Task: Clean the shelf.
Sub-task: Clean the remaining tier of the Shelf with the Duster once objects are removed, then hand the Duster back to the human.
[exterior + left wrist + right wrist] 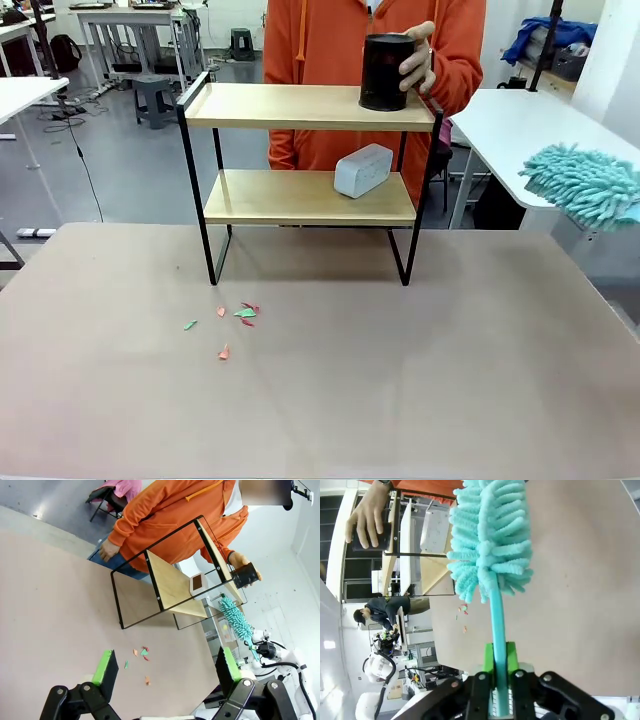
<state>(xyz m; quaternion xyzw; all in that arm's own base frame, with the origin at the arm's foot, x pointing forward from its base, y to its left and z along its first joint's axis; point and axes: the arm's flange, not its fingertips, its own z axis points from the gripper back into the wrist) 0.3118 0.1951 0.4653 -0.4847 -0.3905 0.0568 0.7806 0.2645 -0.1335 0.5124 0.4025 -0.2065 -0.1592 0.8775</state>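
Green fingers (488, 660) of my right gripper (500, 650) clamp the teal duster (490, 535) by its handle; my left gripper (166, 655) gapes empty. Upper centre of the front view, the shelf (300, 105) stands near the far edge of the table (450, 380), a hand (422, 62) on a black can (383, 75) atop it. Open tabletop spreads in front.

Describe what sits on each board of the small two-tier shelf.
On the shelf, the top board carries a black canister, gripped by the person's hand. The lower board carries a pale grey block, set askew. The canister's contents and the board beneath it are hidden.
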